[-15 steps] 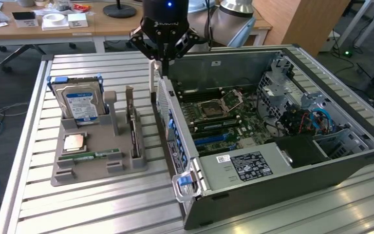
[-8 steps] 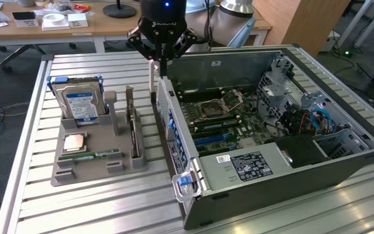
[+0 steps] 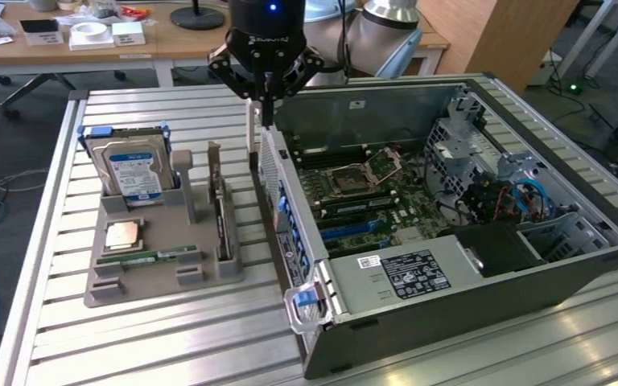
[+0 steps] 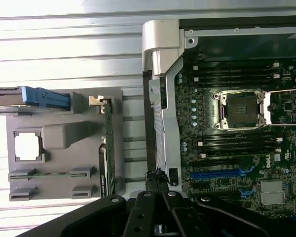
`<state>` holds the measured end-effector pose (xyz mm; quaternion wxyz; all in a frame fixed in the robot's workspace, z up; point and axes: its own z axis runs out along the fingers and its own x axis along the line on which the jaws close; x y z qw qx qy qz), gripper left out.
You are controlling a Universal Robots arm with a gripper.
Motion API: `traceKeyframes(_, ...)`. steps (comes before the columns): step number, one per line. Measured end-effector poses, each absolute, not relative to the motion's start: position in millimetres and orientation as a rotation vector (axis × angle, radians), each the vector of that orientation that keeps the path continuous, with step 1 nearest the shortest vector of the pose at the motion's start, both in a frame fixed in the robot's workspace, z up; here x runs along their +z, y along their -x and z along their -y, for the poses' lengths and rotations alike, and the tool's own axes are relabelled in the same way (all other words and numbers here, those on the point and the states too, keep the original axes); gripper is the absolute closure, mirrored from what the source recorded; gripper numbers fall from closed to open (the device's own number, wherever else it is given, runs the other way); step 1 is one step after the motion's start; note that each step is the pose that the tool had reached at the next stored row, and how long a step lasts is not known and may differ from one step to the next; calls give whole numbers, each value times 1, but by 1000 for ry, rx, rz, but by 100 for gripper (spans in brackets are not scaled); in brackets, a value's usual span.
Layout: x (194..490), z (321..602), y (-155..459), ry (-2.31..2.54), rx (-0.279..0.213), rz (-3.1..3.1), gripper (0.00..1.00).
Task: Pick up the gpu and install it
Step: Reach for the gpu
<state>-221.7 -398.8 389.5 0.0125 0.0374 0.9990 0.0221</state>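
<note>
The gripper point(image 3: 267, 112) hangs with its two black fingers pressed together, just above the rear wall of the open computer case point(image 3: 449, 293), at the edge facing the grey holder tray point(image 3: 154, 280). The gpu point(image 3: 223, 213) stands on its long edge in a slot of that tray, on the side nearest the case, apart from the gripper. In the wrist view the gripper point(image 4: 158, 177) sits over the case's rear edge, between the gpu point(image 4: 108, 153) and the motherboard point(image 4: 237, 148). The tray also carries a blue-labelled hard drive point(image 3: 126, 165) standing upright, a processor chip point(image 3: 123, 233) and a green memory stick point(image 3: 158, 257), all on a slatted metal table point(image 3: 158, 338).
</note>
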Motion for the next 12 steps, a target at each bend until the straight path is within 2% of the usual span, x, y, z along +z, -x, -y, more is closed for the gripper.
traceKeyframes(12, 390, 399, 224, -117, 69, -3114, 89)
